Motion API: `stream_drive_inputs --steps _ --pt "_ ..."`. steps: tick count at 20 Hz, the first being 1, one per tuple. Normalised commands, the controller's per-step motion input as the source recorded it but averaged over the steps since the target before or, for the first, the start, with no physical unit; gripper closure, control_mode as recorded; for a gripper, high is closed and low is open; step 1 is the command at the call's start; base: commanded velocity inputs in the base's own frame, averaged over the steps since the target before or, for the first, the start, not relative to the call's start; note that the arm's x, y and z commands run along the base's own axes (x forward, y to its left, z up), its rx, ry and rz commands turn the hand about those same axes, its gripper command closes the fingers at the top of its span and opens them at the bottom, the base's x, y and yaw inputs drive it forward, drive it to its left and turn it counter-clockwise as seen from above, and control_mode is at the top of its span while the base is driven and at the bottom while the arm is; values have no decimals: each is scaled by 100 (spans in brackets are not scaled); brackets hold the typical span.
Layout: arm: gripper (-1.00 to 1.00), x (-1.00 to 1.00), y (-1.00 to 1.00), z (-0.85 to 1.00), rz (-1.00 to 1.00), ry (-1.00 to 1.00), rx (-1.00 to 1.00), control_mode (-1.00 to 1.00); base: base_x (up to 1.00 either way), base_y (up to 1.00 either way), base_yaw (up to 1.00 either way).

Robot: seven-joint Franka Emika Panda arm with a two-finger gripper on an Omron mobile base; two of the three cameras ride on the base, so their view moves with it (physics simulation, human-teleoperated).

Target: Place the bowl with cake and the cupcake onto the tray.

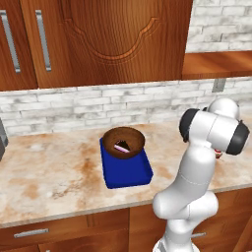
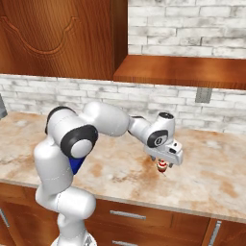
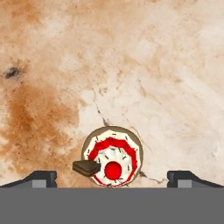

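on the counter (image 2: 216, 178), the cupcake (image 3: 112, 157) sits between wide-apart jaws; bowl with cake (image 1: 123, 141) on tray (image 1: 125, 170).

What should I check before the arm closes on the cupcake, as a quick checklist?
1. Gripper open: ok, fingertips stand wide apart.
2. Cupcake between the jaws: ok, roughly centred in the hand view.
3. Cupcake upright on the counter: ok.
4. Gripper low enough to grip: cannot tell; in the right base view it hangs just over the cupcake.
5. Bowl with cake on the tray: ok.
6. Free tray space for the cupcake: ok, the near part is bare.
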Motion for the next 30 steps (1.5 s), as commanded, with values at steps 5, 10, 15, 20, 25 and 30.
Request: stream_drive_inputs --steps 5,10,15,20,25,30 --pt "-100 12 -4 -9 0 0 0 -100 0 0 0" --pt "-100 6 -10 -13 0 0 0 -100 0 0 0" --pt "-100 -3 -1 -14 0 0 0 -100 0 0 0" --pt "-100 -9 0 -5 0 0 0 -100 0 0 0" --pt "-100 -7 0 0 0 0 0 -100 0 0 0" --pt "-100 -10 5 -8 0 0 0 -100 0 0 0"
